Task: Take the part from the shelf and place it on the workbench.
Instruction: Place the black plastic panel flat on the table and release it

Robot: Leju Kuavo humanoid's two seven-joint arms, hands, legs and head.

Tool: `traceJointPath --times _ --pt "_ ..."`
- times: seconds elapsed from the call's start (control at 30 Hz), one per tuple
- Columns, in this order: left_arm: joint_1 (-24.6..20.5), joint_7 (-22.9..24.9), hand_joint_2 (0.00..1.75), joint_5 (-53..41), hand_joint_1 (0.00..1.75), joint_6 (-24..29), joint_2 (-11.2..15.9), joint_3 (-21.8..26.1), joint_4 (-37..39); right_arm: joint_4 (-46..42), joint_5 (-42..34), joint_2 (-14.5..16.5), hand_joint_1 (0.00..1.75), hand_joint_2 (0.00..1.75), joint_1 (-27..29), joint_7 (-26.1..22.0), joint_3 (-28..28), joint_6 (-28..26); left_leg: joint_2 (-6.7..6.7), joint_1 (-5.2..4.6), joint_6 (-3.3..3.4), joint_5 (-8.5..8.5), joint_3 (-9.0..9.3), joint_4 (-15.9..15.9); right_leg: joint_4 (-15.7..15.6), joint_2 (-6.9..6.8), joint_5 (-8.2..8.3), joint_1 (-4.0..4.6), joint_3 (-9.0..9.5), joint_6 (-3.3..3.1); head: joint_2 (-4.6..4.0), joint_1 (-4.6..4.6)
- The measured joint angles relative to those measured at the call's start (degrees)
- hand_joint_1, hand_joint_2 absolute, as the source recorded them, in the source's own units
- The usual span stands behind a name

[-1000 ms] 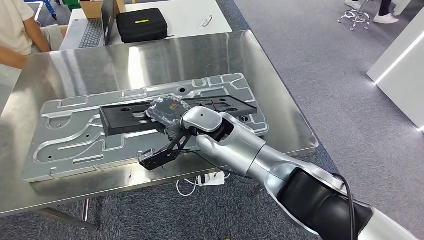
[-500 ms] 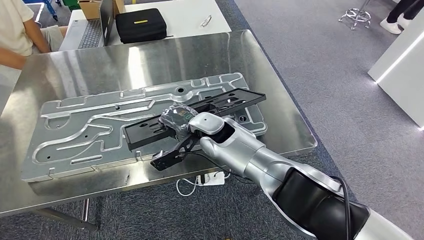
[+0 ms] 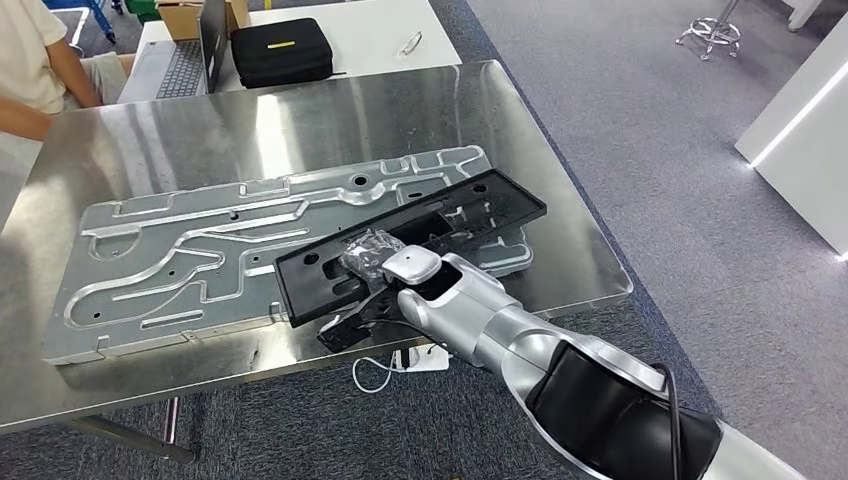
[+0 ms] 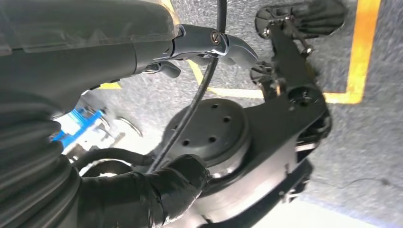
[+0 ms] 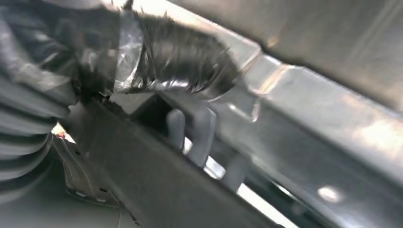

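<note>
A steel-topped desk (image 3: 140, 150) stands on grey carpet, a person's arm at its far left corner and a second desk with a black case (image 3: 282, 50) and a laptop (image 3: 190, 55) beyond it. The right hand (image 3: 378, 262), wrapped in clear film, grips the near long edge of the black part (image 3: 420, 235); in the right wrist view its fingers (image 5: 190, 128) appear curled around that edge, though the blur makes the grip hard to read. Over the last second the part has swung from square across the ribbed metal plate (image 3: 180, 250) to a slant, right end farther off, left end pulled toward the near edge, its face tipped up. It is still held tilted over the plate, so the placing looks nearly done but unreleased. The left hand (image 4: 209, 45) hangs over the floor, and whether it is open I cannot tell. No label or writing is legible.
</note>
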Motion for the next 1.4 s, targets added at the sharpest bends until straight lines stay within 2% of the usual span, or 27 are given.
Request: traceJointPath --times 0.27,0.4,0.57,0.7,0.8,1.03,1.4 --pt "-0.47 0.01 1.75 -0.30 0.00 -1.08 1.26 -1.95 1.42 1.77 0.01 1.70 0.00 0.00 -0.26 0.16 0.00 0.26 0.05 0.00 -0.01 0.01 0.08 0.00 0.06 0.05 -0.01 0.00 0.03 -0.03 0.00 -0.01" --pt "-0.77 -0.30 0.00 -0.35 0.00 -0.49 1.26 -2.34 2.12 2.24 0.05 1.92 0.00 0.00 -0.38 0.37 0.00 -0.23 0.05 0.00 0.00 0.01 0.09 0.00 0.06 0.06 -0.01 0.00 0.04 -0.03 0.00 -0.01" --pt "-0.51 -1.56 0.00 1.19 0.00 2.34 1.13 -3.31 2.79 1.70 1.11 1.66 0.00 0.00 -0.75 1.77 -0.08 -5.59 0.06 0.00 0.00 0.01 0.08 0.00 0.06 0.06 0.00 0.00 0.03 -0.03 0.00 -0.01" --pt "1.93 -1.72 0.00 4.38 0.00 11.46 1.15 -3.72 -1.38 -2.91 5.35 -0.04 0.00 0.00 -1.04 4.68 -0.95 -11.90 0.07 -0.01 -0.01 0.00 0.08 0.00 0.06 0.08 0.00 -0.02 0.01 -0.03 0.00 0.00" --pt "3.37 -1.59 0.00 6.98 0.00 15.46 1.68 -5.20 -5.80 -8.09 10.18 -1.14 0.00 0.00 -1.05 6.74 -2.11 -13.16 0.08 -0.01 -0.01 -0.01 0.08 0.01 0.05 0.10 -0.01 -0.03 -0.01 -0.03 0.00 0.00" --pt "3.42 -2.62 0.00 10.45 0.00 14.83 2.31 -9.36 -9.27 -16.28 15.62 -2.04 0.00 0.00 -0.82 7.18 -3.84 -13.43 0.10 -0.01 -0.02 -0.01 0.09 0.00 0.05 0.12 -0.02 -0.02 -0.03 -0.04 0.00 -0.01" --pt "2.53 -2.76 0.00 11.60 0.00 15.21 2.34 -11.90 -9.55 -17.44 16.35 -2.41 0.00 0.00 -0.70 7.17 -4.44 -13.95 0.10 -0.01 -0.02 -0.01 0.08 0.00 0.06 0.12 -0.01 -0.02 0.00 -0.04 0.00 -0.01"
